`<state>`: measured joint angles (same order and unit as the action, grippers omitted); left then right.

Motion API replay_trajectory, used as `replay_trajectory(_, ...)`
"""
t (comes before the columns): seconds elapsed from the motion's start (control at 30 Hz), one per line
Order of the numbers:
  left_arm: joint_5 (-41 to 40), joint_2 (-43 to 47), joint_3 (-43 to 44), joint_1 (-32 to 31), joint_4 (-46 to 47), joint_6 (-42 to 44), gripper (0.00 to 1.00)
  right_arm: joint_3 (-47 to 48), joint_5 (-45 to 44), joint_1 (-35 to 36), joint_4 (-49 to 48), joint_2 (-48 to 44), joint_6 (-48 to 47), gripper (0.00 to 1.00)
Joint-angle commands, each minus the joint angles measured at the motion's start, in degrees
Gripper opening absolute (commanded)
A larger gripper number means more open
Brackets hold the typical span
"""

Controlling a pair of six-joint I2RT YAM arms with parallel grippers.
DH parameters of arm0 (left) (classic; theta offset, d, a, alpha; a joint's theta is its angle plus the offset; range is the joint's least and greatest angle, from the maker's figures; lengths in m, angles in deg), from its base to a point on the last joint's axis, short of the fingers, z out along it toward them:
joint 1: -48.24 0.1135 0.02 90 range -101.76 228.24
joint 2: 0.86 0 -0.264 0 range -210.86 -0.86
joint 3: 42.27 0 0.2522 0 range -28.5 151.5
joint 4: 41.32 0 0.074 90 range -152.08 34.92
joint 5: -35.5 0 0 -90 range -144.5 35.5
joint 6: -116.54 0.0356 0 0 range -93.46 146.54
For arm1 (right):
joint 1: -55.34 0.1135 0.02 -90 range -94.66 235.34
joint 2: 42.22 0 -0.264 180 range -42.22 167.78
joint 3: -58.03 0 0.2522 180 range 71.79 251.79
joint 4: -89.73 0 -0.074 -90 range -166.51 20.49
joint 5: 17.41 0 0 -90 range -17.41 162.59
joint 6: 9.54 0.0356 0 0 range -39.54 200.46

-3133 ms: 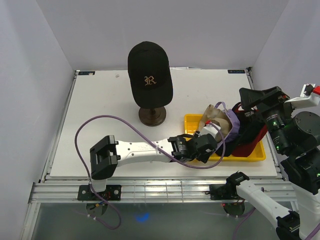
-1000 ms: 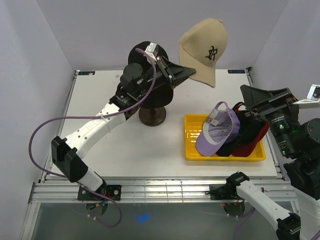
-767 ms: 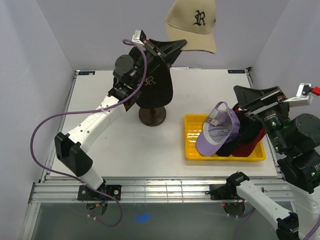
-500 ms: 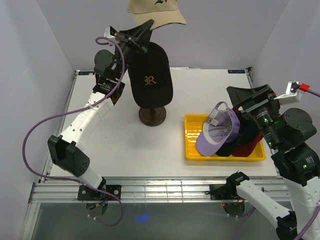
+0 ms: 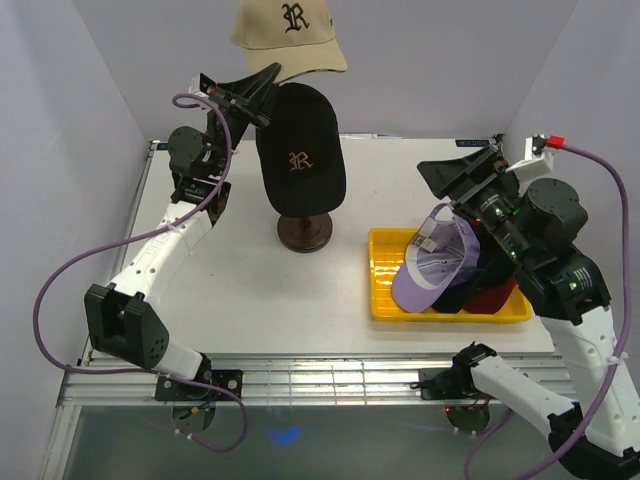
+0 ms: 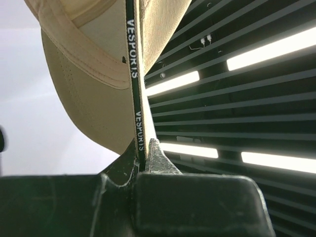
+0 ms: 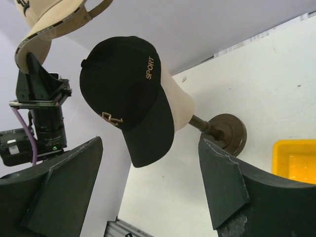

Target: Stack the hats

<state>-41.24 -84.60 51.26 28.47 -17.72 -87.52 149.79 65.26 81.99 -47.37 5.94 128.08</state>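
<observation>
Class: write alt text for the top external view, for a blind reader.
The left gripper holds a tan cap near a black cap on a stand. The right gripper hangs open above a yellow tray holding a lavender cap, a dark cap and a red cap.

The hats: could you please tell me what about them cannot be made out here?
Top external: the upper edge cuts the crown of the tan hat.
Left wrist: only that hat's underside and band show, its logo hidden.
Top external: the lavender hat and right arm cover the dark hat and red hat in the yellow tray; logos and any hats beneath are hidden.
Right wrist: only one tray corner shows.
</observation>
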Motion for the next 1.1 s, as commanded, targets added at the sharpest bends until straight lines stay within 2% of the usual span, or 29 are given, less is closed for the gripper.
replay_trajectory(0.0,3.96,3.59,-2.85,1.48,7.88,-8.01,0.0,4.96,6.09,0.24,-5.94,3.51,1.51,0.84)
replay_trajectory(0.17,6.78,2.8,-5.14,2.01,13.6,-9.69,0.0,7.52,15.05,0.15,-13.92,10.71,7.48,0.84)
replay_trajectory(0.27,7.4,2.88,-7.43,1.93,16.77,-10.56,0.0,10.41,16.99,0.24,-16.13,15.02,10.91,0.84)
replay_trajectory(0.6,10.38,3.41,-12.44,2.02,24.32,-12.32,0.0,17.01,20.34,-0.02,-25.09,27.67,21.28,0.84)
replay_trajectory(0.8,11.26,4.11,-14.64,2.02,26.44,-12.94,0.0,16.75,22.54,-0.02,-32.48,31.73,27.7,0.83)
replay_trajectory(1.07,11.88,4.47,-17.27,2.1,29.25,-13.91,0.0,17.63,23.51,0.33,-34.16,34.37,29.64,0.81)
